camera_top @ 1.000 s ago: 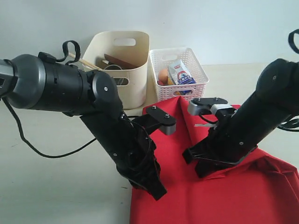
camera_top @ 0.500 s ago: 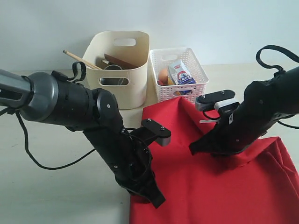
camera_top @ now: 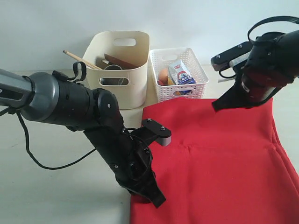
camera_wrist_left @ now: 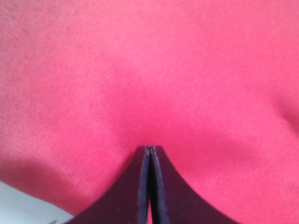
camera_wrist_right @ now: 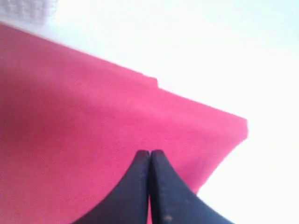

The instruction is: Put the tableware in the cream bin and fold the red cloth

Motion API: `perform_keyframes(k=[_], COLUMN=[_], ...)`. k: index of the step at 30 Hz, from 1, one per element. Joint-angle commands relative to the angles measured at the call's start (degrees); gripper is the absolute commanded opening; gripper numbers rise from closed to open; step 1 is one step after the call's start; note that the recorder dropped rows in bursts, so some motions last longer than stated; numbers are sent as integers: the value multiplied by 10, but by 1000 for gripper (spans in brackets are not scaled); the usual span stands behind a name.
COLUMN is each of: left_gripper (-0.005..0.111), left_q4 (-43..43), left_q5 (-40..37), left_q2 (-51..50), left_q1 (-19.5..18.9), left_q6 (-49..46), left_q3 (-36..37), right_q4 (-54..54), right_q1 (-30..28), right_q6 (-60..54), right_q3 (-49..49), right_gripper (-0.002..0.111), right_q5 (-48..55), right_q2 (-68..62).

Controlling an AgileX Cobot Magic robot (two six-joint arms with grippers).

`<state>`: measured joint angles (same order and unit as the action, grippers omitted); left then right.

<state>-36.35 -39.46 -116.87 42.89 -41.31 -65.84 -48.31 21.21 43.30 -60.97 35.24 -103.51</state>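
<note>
Red cloth [camera_top: 219,163] lies spread flat over the near right part of the pale tabletop [camera_top: 56,186], running out of the exterior view at its lower and right edges, with a faint crease across its middle. Its far edge sits just in front of the white lattice basket [camera_top: 187,91], and its far left corner is near the foot of the cream bin [camera_top: 135,88]. That bin stands at the back, beside the basket, and holds the tableware that can be made out: two chopsticks [camera_top: 79,59] leaning out over its left rim, a brown wooden plate [camera_top: 120,61] propped inside, and a steel rim below it. An egg [camera_top: 162,75] and a small carton [camera_top: 181,72] rest in the basket. The left tool [camera_top: 159,201] is low at the cloth's left border; in the wrist view its jaws are pressed together with the tips [camera_wrist_left: 149,149] against the fabric [camera_wrist_left: 140,70], though whether any fabric is caught between them cannot be told. The right tool [camera_top: 216,107] hangs raised above the cloth's far edge, right of the basket, its jaws closed tight [camera_wrist_right: 150,152] on nothing, over a corner of the cloth [camera_wrist_right: 93,116].
</note>
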Motion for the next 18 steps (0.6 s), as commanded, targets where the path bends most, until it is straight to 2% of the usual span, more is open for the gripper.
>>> perform_keyframes(k=[1,6,11,16,18], left_gripper=[0,0,0,0,0], left_q4=[13,13,5,-17,-19], left_q5=[4,-1,25,69,85], left_q2=[-18,-16,0,33,57], left_q1=[0,0,0,0,-1], left_q6=[1,2,2,-2,-2], left_q3=[7,7,23,48,63], right_q4=[-6,72,245,382,475], right_q1=[-34,-87,-147,-198,-216], right_q6=[0,-73,-234,-298,-389], right_q3=[-37,-53,-53,-53,-53], right_gripper=[0,0,0,0,0], right_q5=[17,13,1,-1,3], right_q2=[6,6,-4,-17,-18])
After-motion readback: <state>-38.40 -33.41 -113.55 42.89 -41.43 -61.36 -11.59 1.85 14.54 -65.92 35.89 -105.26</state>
